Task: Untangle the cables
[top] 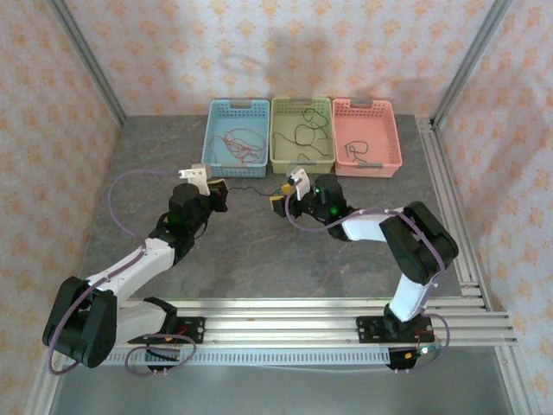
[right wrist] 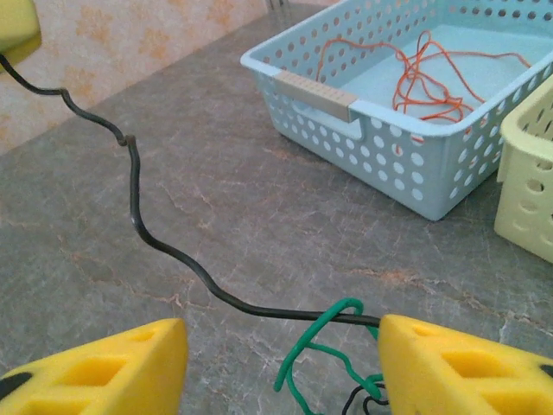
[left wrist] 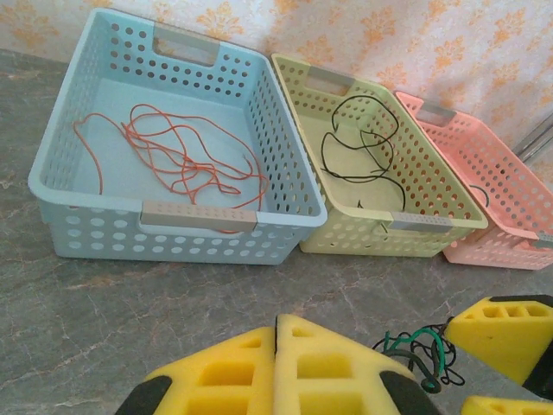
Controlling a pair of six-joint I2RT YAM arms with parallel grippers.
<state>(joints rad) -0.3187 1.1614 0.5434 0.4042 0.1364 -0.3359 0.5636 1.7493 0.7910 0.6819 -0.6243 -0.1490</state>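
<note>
One black cable (right wrist: pixel 132 186) stretches from the left gripper (left wrist: pixel 276 328) clamping it to the tangle (left wrist: pixel 422 353) inside the parted jaws of the right gripper (right wrist: pixel 281 337).

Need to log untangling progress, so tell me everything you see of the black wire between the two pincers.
The black wire is thin, flexible, plastic-coated by its look, and kinked. It snakes over the grey tabletop from the shut left pincer, which holds its far end, to the open right pincer, where it crosses a green wire loop beside one yellow pad.
</note>
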